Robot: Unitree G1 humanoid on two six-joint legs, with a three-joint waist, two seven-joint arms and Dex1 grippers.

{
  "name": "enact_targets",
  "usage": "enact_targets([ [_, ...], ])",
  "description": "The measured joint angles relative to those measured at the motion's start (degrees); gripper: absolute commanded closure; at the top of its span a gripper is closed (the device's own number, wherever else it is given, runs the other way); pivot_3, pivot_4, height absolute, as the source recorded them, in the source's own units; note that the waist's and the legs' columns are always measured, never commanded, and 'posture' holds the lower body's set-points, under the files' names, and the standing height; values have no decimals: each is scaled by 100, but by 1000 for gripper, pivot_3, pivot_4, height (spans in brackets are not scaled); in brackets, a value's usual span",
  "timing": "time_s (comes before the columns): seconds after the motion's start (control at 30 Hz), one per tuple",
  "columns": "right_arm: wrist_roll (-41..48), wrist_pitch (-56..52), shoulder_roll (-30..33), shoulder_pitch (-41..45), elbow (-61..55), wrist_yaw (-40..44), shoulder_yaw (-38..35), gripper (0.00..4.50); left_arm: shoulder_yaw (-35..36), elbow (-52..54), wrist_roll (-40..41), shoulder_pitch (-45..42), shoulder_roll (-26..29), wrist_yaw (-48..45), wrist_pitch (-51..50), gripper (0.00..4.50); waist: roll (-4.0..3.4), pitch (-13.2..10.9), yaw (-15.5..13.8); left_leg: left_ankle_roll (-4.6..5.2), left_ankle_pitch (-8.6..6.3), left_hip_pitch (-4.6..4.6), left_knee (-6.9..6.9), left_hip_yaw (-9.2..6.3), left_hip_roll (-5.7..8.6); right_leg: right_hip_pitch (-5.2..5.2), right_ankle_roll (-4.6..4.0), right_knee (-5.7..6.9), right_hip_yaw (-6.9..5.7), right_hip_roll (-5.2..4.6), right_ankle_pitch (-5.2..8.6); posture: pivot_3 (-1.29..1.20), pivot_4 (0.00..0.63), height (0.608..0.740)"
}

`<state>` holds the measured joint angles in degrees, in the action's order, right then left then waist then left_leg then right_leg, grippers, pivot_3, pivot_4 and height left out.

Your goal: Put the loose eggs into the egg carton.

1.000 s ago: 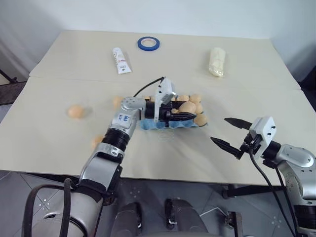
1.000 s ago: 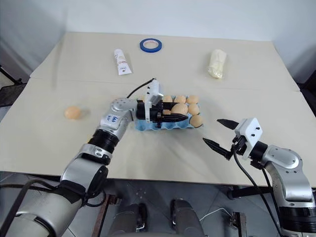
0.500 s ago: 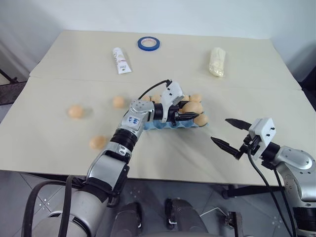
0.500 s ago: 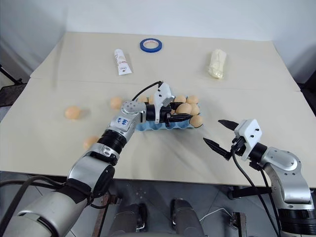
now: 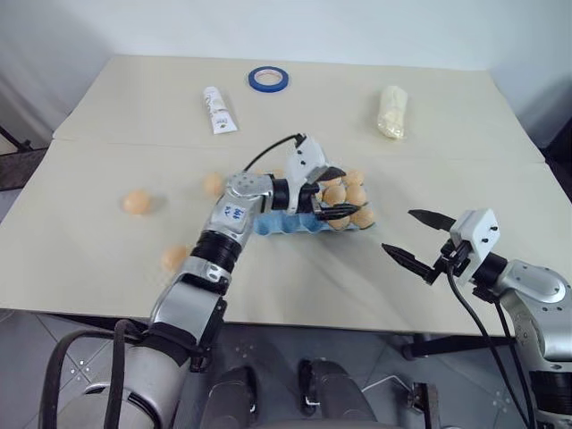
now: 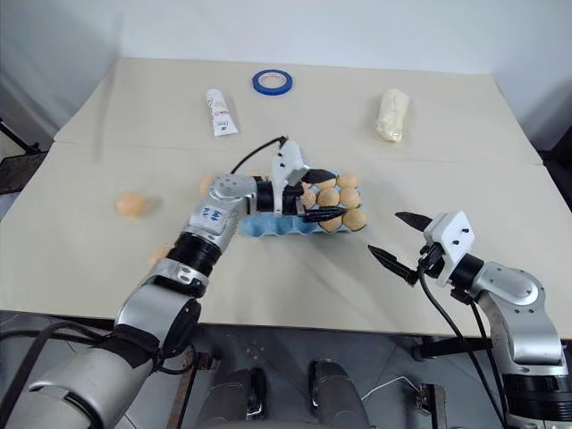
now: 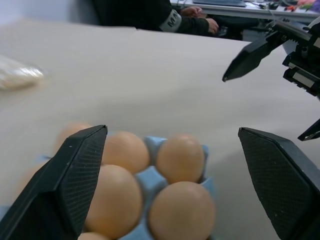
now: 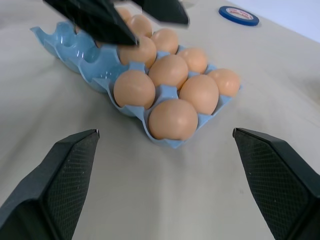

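Observation:
The light blue egg carton sits mid-table, its right end filled with several eggs and its front-left cups bare. My left gripper hovers open just over the filled cups, one finger on each side of them, holding nothing. Three loose eggs lie to the carton's left: one far left, one beside the carton, and one nearer the front edge. To the carton's right, my right gripper stands open and empty above the table, pointing at the carton.
A blue tape roll, a white tube and a pale wrapped bundle lie along the far half of the table. A seam runs across the tabletop behind the carton. The table's front edge is close under my right gripper.
My left gripper was shut on an egg over the carton; it has opened wide and shifted slightly, and the egg now rests in a cup. The right arm kept still.

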<state>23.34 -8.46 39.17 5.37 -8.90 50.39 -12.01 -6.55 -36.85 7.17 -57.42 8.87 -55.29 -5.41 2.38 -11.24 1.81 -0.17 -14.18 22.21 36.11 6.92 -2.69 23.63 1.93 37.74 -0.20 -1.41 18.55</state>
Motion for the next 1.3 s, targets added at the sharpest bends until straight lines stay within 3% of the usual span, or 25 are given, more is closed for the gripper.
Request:
enact_targets([
  [0.4, 9, -34, 34, 340, 262, 467, 129, 0, 980, 3017, 845, 2046, 1684, 57, -1400, 27, -1, -1, -13, -6, 7, -4, 6, -3, -1, -3, -2, 9, 0, -5, 0, 0, 150, 740],
  [0.57, 25, -33, 57, 481, 467, 779, 247, 0, 2009, 4176, 1298, 3141, 2165, 526, -1773, 27, -2, -1, 7, 14, -6, -5, 3, -3, -3, -5, -2, 8, 0, -7, 0, 0, 150, 740],
  [0.73, 89, -22, 65, 562, 527, 997, 271, 0, 3105, 5089, 1778, 4442, 2281, 970, -1904, 27, -2, 0, 12, 18, -10, -10, -1, -3, -4, -9, -4, 3, 0, -8, 1, 0, 150, 740],
  [0.93, 263, -40, 69, 618, 690, 1415, 287, 0, 3787, 5297, 2053, 6167, 1977, 987, -1526, 27, -1, -1, -8, 21, -14, -11, 0, -7, -5, -11, -16, -3, -5, -11, 0, 0, 150, 740],
  [1.3, 977, -713, 540, 342, 418, 2425, 292, 0, 4204, 5412, 2379, 7257, 1774, 1069, -1025, 27, -1, -1, -20, 4, -35, -4, -17, -11, -9, -14, -31, -40, -13, -17, 0, 0, 150, 740],
])
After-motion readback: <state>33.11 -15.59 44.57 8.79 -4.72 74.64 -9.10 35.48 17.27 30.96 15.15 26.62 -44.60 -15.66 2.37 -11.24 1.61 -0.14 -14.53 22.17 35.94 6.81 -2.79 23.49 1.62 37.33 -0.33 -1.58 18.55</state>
